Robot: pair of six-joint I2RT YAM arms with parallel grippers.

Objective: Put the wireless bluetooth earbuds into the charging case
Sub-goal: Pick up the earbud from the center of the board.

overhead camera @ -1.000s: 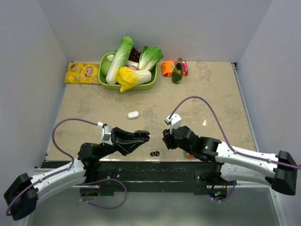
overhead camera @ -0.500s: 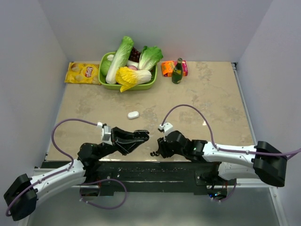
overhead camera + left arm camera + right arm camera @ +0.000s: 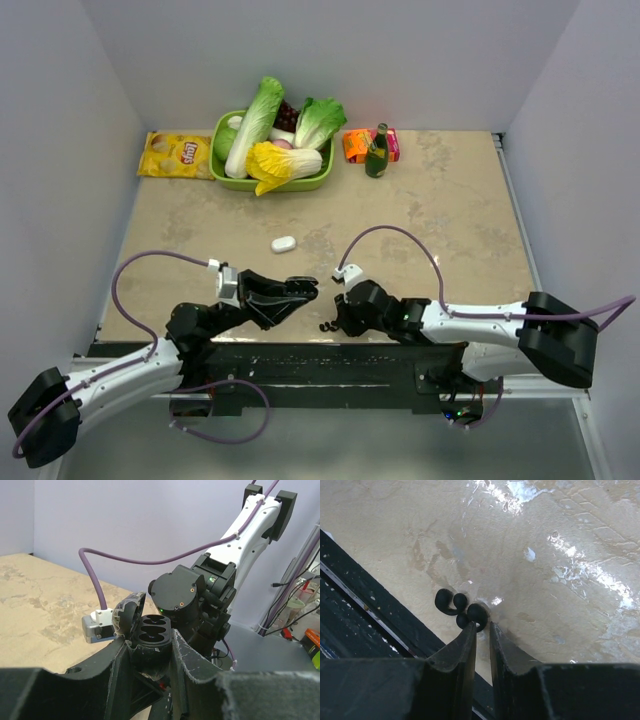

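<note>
The left gripper hung above the table with its jaws clamped on the black charging case, whose lid stood open with three sockets showing. The right gripper was down at the table's near edge, its jaws drawn almost together with only a thin slit between them. Its tips touched one of the two black earbuds lying there side by side, though whether that earbud was actually pinched could not be told.

Yellow chip bag, far left of table: red "Lay's" logo. Orange snack pack, green bottle: print too small to read.
</note>
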